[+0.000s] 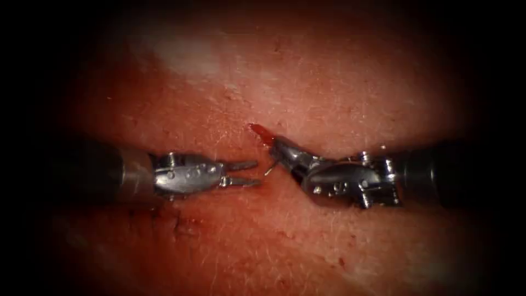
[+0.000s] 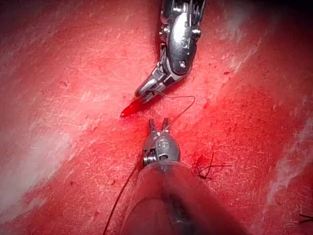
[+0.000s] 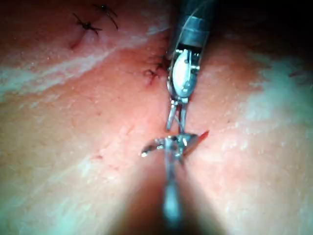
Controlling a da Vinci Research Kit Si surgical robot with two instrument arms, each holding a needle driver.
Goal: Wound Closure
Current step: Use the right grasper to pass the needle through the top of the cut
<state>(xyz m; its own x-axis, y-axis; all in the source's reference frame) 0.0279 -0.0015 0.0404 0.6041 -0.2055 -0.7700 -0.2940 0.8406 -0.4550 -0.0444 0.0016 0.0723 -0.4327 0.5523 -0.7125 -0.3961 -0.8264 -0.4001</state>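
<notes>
The left arm's tool (image 1: pixel 242 173) comes in from the left of the endoscope view with its two jaws apart and nothing between them, their tips close to the right arm's tool (image 1: pixel 276 147). That tool reaches in from the right, jaws together on the needle (image 1: pixel 270 171), a thin pale sliver that shows just below its tip. The end of the red wound shows past the jaws toward the upper left in the tissue (image 1: pixel 339 87), which is pinkish with a pale patch at upper left. A dark stitched spot (image 1: pixel 183 223) sits low on the left.

In the left wrist view the left arm's tool (image 2: pixel 158 123) holds its short jaws parted and empty. The right arm's tool (image 2: pixel 139 98) is clamped, with the end of the red wound (image 2: pixel 128 110) beyond it. The thread (image 2: pixel 182 99) loops from those jaws and trails down past the left tool's shaft. Dark cut ends of thread (image 2: pixel 209 167) stand beside that shaft.

In the right wrist view the right arm's tool (image 3: pixel 172 143) shows its silvery wrist and jaws, above the surface. The left arm's tool (image 3: pixel 176 120) hangs open just behind it. Dark knots (image 3: pixel 88 24) mark the tissue farther off.
</notes>
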